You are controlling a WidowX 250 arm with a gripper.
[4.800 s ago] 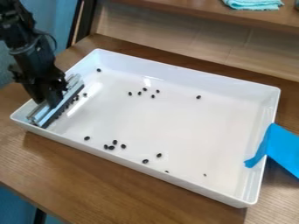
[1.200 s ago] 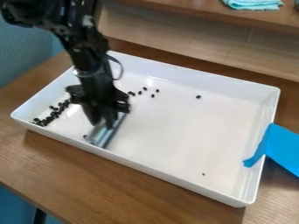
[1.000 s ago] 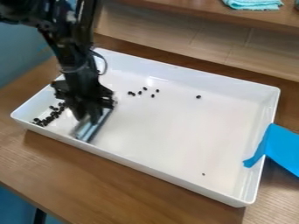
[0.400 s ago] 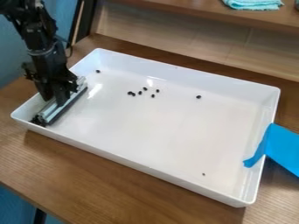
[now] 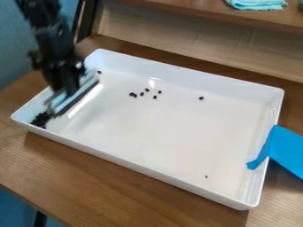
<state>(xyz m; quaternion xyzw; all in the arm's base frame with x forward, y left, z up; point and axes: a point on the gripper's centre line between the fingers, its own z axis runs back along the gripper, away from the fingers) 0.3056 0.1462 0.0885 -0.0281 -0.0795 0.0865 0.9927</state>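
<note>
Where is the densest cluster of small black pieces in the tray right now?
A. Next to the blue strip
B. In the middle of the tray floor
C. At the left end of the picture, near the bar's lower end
C: the black pieces are heaped in the tray's left-hand corner as pictured, near the lower end of the bar in the gripper.

1. Tray (image 5: 177, 128): plain white.
2. Beans (image 5: 40, 120), heaped at nine o'clock: black.
3. Gripper (image 5: 68, 92), ten o'clock: black.
4. Scraper (image 5: 87, 86): silvery, dark-edged.
5. Table (image 5: 112, 186): brown, streaked with wood grain.
6. Tape (image 5: 287, 153), four o'clock: bright blue.
7. Cloth (image 5: 257, 4), one o'clock: turquoise.
8. Wall (image 5: 17, 48), ten o'clock: muted blue.
</note>
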